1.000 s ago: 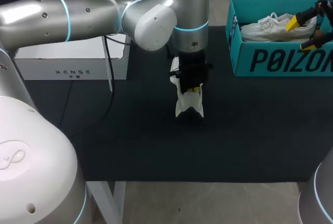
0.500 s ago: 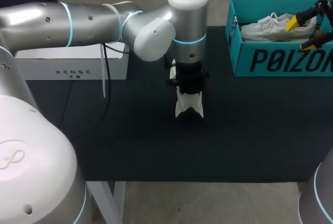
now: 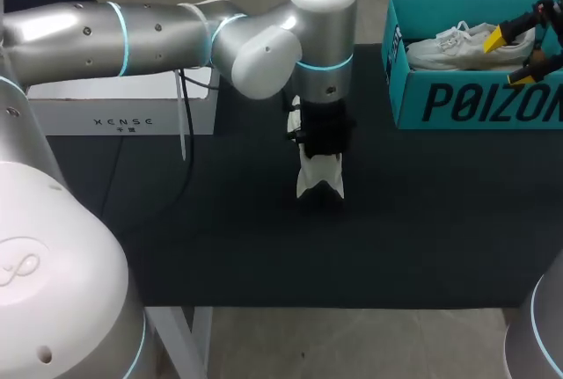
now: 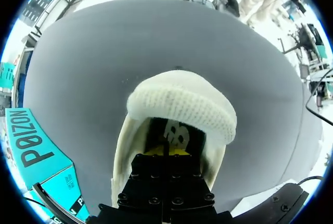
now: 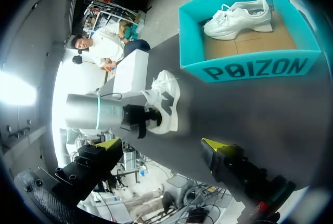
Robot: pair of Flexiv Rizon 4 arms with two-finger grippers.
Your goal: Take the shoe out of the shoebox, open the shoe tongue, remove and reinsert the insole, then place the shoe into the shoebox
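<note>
A white sneaker [image 3: 318,178] stands on the black table mat near the middle. My left gripper [image 3: 321,150] points down into its opening, fingers shut. In the left wrist view the gripper [image 4: 166,153] sits inside the shoe [image 4: 182,104], with the knit collar ahead of it and the dark insole [image 4: 177,133] just beyond the tips. Whether anything is pinched is hidden. The teal shoebox [image 3: 475,102] stands at the back right with a second white sneaker [image 3: 466,45] in it. My right gripper [image 3: 508,58] hangs open over that box, holding nothing, and looks back at the shoe [image 5: 166,104].
A white box [image 3: 123,102] lies at the back left, behind my left arm [image 3: 158,32]. A cable hangs from that arm down to the mat. The shoebox [image 5: 250,68] fills the back right corner, and bare mat runs along the table's front edge.
My left wrist has risen slightly and shifted a little right above the shoe. The shoe stays in place. The right arm has not moved.
</note>
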